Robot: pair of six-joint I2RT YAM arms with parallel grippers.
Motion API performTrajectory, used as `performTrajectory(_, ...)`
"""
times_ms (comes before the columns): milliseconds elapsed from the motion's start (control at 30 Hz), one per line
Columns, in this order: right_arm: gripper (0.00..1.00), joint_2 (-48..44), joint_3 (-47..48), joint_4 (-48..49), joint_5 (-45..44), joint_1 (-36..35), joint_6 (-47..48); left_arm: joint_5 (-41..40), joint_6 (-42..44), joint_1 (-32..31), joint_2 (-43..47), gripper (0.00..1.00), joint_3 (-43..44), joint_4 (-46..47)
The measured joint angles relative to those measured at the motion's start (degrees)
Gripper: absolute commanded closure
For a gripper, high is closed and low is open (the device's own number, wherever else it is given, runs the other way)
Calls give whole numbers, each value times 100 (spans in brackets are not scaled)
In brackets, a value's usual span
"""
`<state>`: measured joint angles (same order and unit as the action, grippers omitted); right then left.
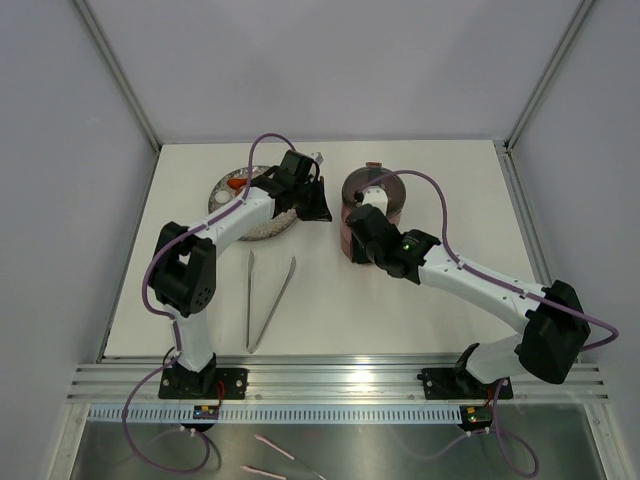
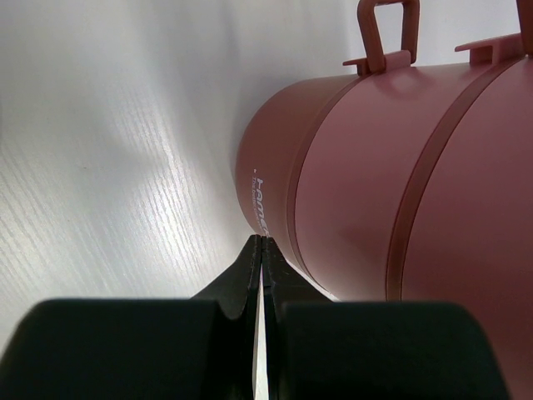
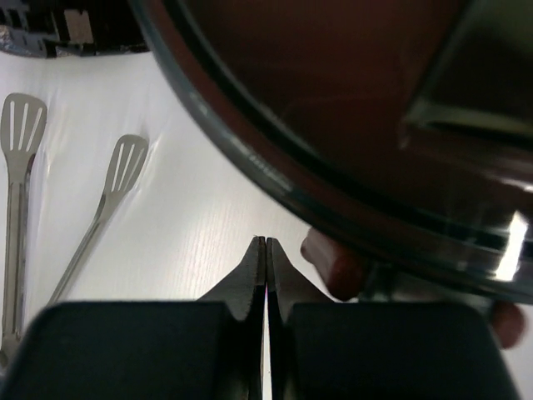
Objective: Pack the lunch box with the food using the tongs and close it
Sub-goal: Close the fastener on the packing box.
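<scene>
The white table [image 1: 450, 300] carries everything. The lunch box [image 1: 388, 190] stands stacked at the far middle-right, its near side hidden under my right arm [image 1: 480, 280]. From my left wrist only its red wall shows, cut off at the right. The grey plate [image 1: 222, 196] lies far left, half covered by my left arm [image 1: 235, 225]. The tongs [image 1: 268, 300] lie flat near the middle-left. My left claw [image 2: 262, 243] is clenched on nothing, just beside the box. My right claw [image 3: 266, 243] is clenched and empty at the box's near rim. One orange bit of food [image 1: 237, 183] peeks out on the plate; the rest I cannot make out.
</scene>
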<state>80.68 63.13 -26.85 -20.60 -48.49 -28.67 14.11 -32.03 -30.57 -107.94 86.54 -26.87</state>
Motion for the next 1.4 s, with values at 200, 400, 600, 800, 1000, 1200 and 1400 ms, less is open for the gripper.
performTrajectory(200, 100, 2, 42, -107, -448, -2, -94, 0, 0, 0, 0, 100, 0, 2)
performTrajectory(400, 100, 2, 44, -216, -603, -2, -140, 2, 0, 0, 0, 100, 0, 2)
performTrajectory(600, 100, 4, 90, -308, -721, -11, -129, 0, 0, 0, 0, 100, 0, 2)
performTrajectory(800, 100, -57, 120, -240, -444, -11, 76, 2, 2, 0, 0, 100, 0, -2)
performTrajectory(1000, 100, -745, 37, -203, -260, -24, 70, -4, 4, 0, 0, 100, 0, -22)
performTrajectory(1200, 100, -1023, 4, -361, -568, -24, -131, -4, 7, 0, 0, 100, 2, -52)
performTrajectory(1400, 100, -654, -306, -337, -887, -26, -212, -7, 7, 0, 0, 100, 13, -66)
